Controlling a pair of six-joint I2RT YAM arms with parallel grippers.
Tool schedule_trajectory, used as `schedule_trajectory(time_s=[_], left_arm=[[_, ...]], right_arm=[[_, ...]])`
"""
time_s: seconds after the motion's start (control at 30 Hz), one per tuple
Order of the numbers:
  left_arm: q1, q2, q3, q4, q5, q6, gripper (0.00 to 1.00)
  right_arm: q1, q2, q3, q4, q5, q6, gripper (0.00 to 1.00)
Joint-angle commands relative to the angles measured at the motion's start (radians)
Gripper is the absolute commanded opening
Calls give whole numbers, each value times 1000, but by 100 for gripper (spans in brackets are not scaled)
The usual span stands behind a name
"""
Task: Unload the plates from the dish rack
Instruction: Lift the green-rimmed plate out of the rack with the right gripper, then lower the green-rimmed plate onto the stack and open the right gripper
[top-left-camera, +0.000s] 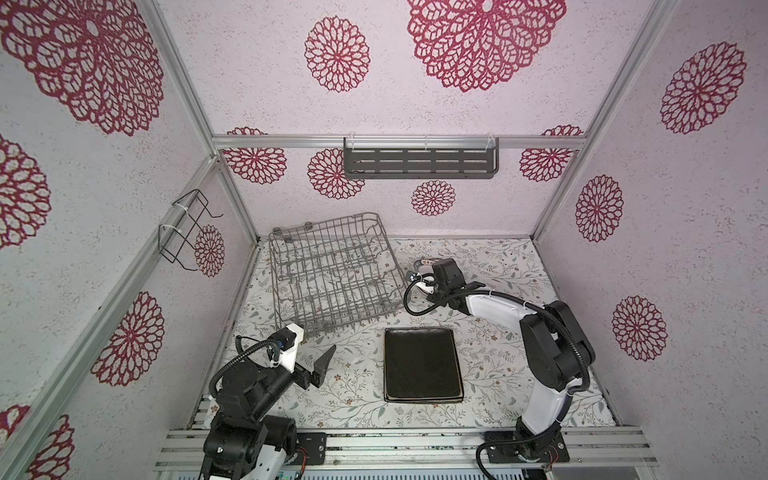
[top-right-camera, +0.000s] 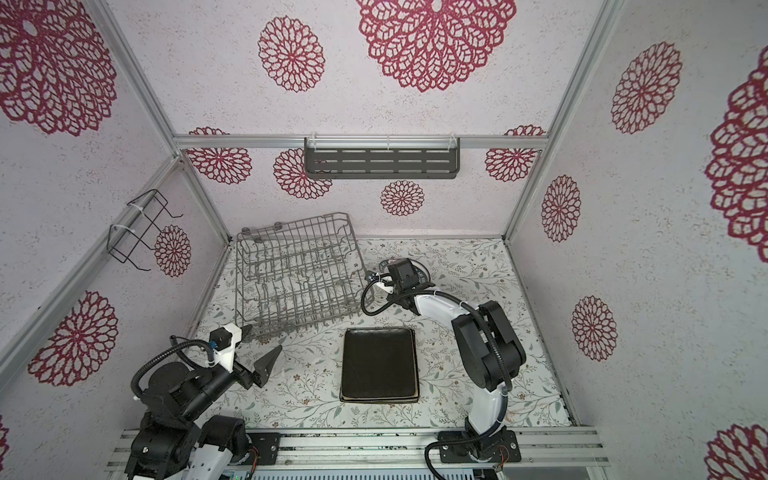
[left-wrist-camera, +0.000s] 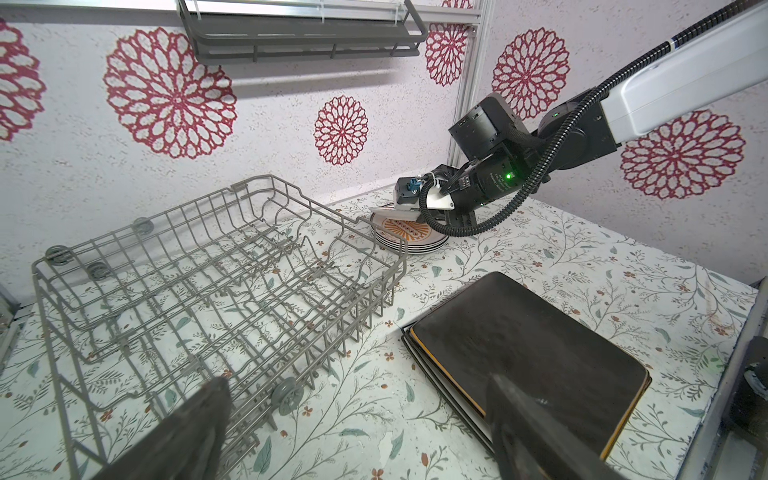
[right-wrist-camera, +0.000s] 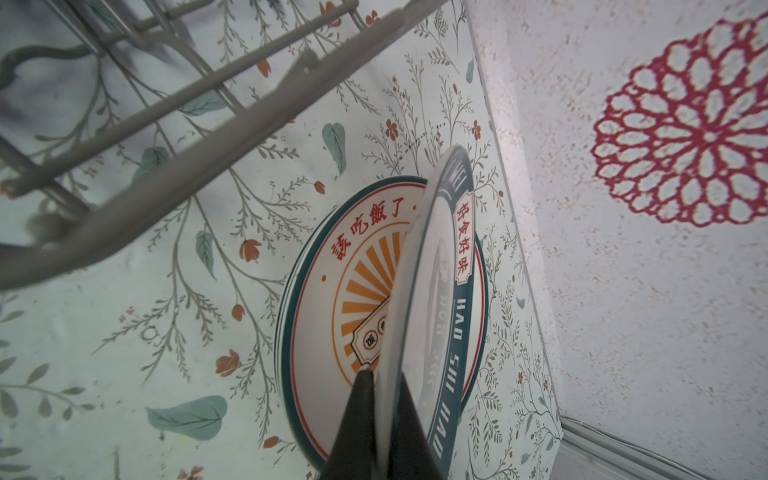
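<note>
Nearest us, at the lower left of both top views, the left hand (top-right-camera: 265, 337) hangs over the tabletop (top-left-camera: 498, 374) with its fingers spread wide and nothing between them. Just to its right, at lower centre and clear of it, lies the pile of rectangular plates (top-left-camera: 422, 363). They lie flat, with the dark brown plate (left-wrist-camera: 528, 345) on top and paler edges peeking out beneath it in the left wrist view.

Further back, left of centre, sits the dish rack (top-left-camera: 336, 274), its near edge right beside the left hand's far finger.

And over by the rack's right side, mid-frame, the right hand (right-wrist-camera: 384, 378) is pinched tight on the rim of a small round plate (right-wrist-camera: 440, 266). The plate is white with a dark lettered band and is held tilted up on its edge. Directly under it is the stack of round plates (right-wrist-camera: 332, 291), sunburst face up, on the tabletop just beside the rack. Whether the held plate touches that stack, I cannot tell.
</note>
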Motion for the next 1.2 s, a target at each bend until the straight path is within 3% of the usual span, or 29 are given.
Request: schedule_trajectory(time_s=[0.0, 0.23, 1.17], left_arm=[[-7, -12, -7, 36, -2, 9, 97], [-7, -9, -10, 35, 10, 12, 97], [-7, -4, -13, 42, 6, 6, 97]], right_arm=[[7, -1, 49, 0, 25, 3, 7], [9, 51, 130, -129, 35, 36, 19], [-6, 113, 203, -259, 66, 74, 41]])
